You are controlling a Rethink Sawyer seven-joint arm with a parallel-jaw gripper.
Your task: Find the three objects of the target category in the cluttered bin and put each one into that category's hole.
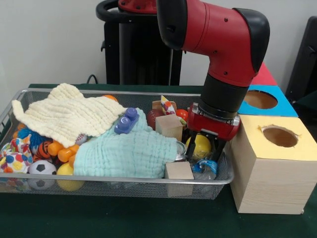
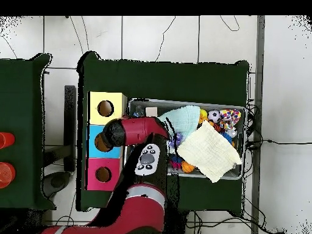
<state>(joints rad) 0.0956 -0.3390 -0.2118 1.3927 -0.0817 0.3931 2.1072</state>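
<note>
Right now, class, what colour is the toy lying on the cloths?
Purple-blue toy, clearest in the front view.

Robot lab: Sawyer arm (image 1: 218,44), tiled floor (image 2: 158,36), trailing cables (image 2: 274,143).

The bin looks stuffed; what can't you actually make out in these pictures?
- Front view: whatever lies under the yellow cloth and green cloth in the bin.
- Front view: what the gripper grasps, if anything; its fingers sit among clutter.
- Overhead view: the bin's box-side end, covered by the arm.
- Both views: how many cans; one shiny rim only.
</note>
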